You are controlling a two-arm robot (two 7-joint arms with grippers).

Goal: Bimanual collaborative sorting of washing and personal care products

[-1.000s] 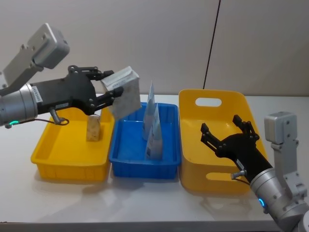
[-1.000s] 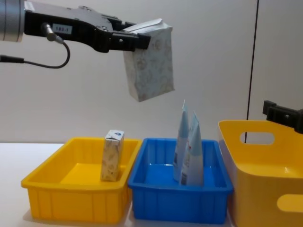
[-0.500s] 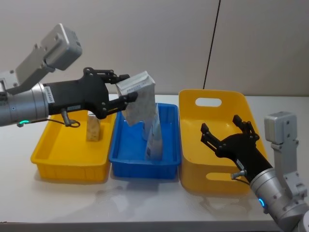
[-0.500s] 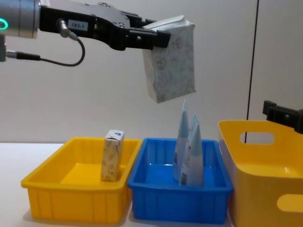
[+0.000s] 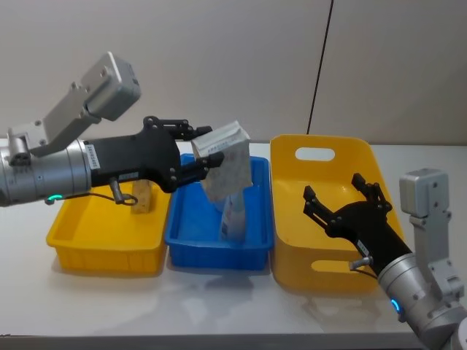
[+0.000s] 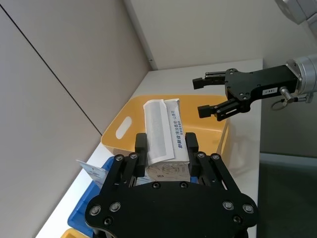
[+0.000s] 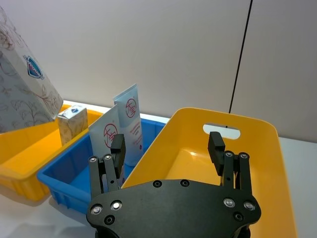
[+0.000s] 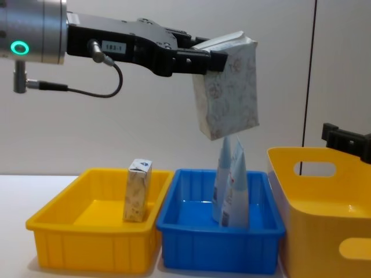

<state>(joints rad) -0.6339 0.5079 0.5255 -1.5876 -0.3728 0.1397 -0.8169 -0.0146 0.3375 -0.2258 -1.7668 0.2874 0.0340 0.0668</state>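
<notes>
Left gripper (image 8: pixel 211 58): reaching in from the robot's left at height, its fingers clenched on the folded top ridge of a pack (image 8: pixel 229 95). The left wrist view shows both fingers pressed against opposite sides of that ridge, with printed lettering on the pack's top panel between them.

The pack, beige with a faint speckled pattern, hangs tilted in the air, one lower corner pointing down. It is over the blue tray (image 8: pixel 217 249) and touches neither the tray nor the table (image 5: pixel 219 306). In the chest view its lowest corner sits just above the tips of the tubes (image 8: pixel 231 185).

The tubes, two, pale blue and tapering, stand upright and close together inside the blue tray, toward its right half.

A yellow tray (image 8: pixel 87 249) lies just beside the blue tray on the robot's left. In it stands a small pack (image 8: pixel 137 190), upright, near the wall that adjoins the blue tray, with a small blue mark on its top.

A yellow bin (image 5: pixel 321 273), taller and with a handle slot in its far wall, stands just beside the blue tray on the robot's right.

Right gripper (image 5: pixel 346 204): low on the robot's right, over the near part of the yellow bin, fingers spread apart and grasping nothing, well apart from the held pack.
</notes>
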